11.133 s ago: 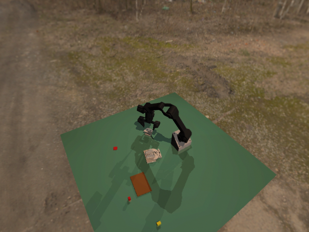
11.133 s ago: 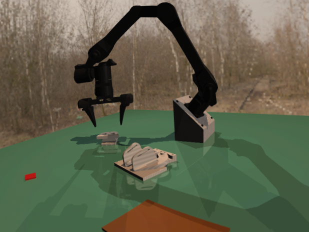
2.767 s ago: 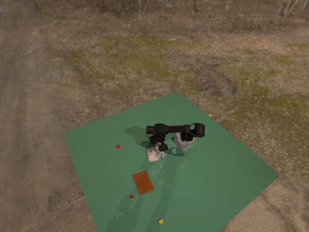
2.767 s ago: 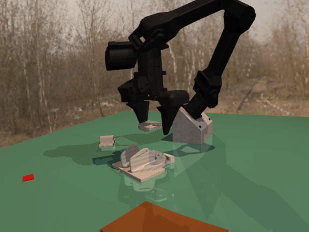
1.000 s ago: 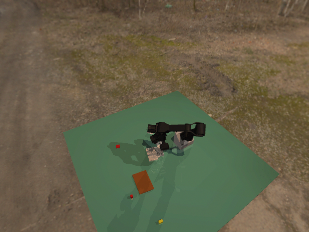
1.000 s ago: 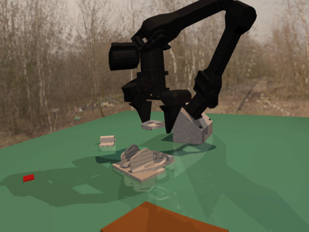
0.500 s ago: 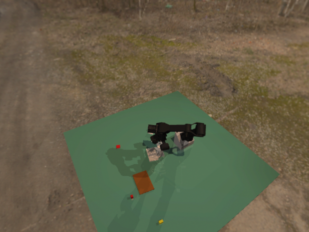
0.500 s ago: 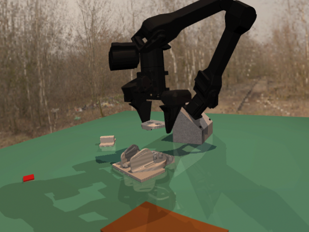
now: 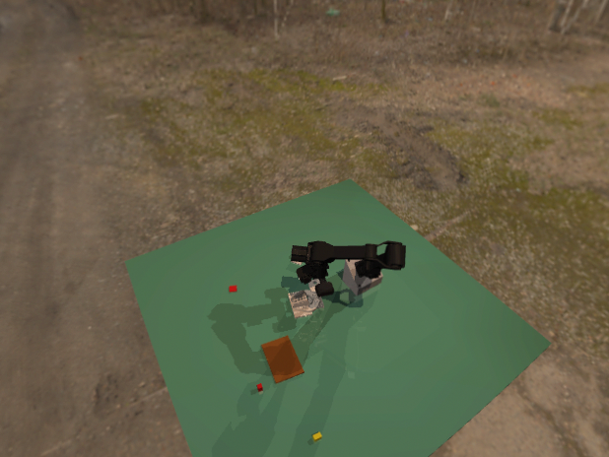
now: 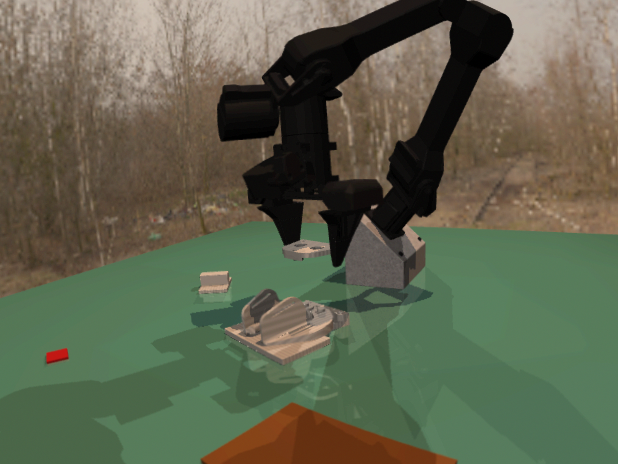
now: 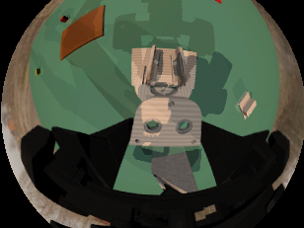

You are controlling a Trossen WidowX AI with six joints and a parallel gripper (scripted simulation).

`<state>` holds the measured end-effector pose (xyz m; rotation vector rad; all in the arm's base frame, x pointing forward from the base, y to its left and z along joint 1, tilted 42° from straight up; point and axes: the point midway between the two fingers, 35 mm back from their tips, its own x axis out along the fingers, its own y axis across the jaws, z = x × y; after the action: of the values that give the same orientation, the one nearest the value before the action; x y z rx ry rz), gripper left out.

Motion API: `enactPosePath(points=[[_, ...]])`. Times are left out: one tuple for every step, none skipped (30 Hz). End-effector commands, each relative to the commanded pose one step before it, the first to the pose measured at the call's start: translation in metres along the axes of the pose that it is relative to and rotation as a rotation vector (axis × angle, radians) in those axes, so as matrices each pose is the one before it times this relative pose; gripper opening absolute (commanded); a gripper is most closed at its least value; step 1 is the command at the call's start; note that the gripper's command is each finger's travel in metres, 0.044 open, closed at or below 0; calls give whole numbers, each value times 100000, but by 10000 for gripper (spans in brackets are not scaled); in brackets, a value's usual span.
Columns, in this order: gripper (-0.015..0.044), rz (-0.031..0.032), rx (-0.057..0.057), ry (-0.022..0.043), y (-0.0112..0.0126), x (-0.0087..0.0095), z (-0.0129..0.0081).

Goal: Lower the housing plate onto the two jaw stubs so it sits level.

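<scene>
The black fingers (image 10: pixel 316 235) of the arm are clamped on the pale grey housing plate (image 10: pixel 305 249) (image 11: pixel 167 122), a flat piece with rounded corners and 2 large round holes. The plate lies between the 2 fingertips, one at either side, and hangs roughly level in the air, above the green tabletop (image 9: pixel 394 335) (image 10: pixel 525 310) (image 11: pixel 237 48) and apart from the assembly below. That beige base assembly (image 9: pixel 303 302) (image 10: pixel 287 327) (image 11: pixel 164 73) carries 2 upright rounded jaws and stands well inside the tabletop's edges. The housing plate is not on the jaw stubs. Near the assembly sits a small beige stepped block (image 10: pixel 215 282) (image 11: pixel 247 105). A flat orange-brown panel (image 9: pixel 282 359) (image 10: pixel 325 440) (image 11: pixel 84 32) lies between the assembly and the tabletop edge cut off at the bottom of the top view.
</scene>
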<state>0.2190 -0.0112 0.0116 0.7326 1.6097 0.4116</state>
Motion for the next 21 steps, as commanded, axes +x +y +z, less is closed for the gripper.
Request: enactPosePath(points=[[351,-513,-335,318,-114,9,-62],[351,0,0,0,0,0,0],[351,0,0,0,0,0,0],[351,0,0,0,0,0,0],[351,0,0,0,0,0,0],[351,0,0,0,0,0,0],[351,0,0,0,0,0,0],[351,0,0,0,0,0,0],[351,0,0,0,0,0,0],[351,0,0,0,0,0,0],[351,0,0,0,0,0,0],[351,0,0,0,0,0,0],[351,0,0,0,0,0,0],[351,0,0,0,0,0,0],[351,0,0,0,0,0,0],[351,-3,0,-2,-1,27,4],[351,-8,0,-5,-3,81,11],[351,-13,1,-9,-4,135,18],[351,-15,1,-10,-5,164,20],[351,-14,0,-10,-4,164,19],[351,-13,0,-9,-4,164,18]])
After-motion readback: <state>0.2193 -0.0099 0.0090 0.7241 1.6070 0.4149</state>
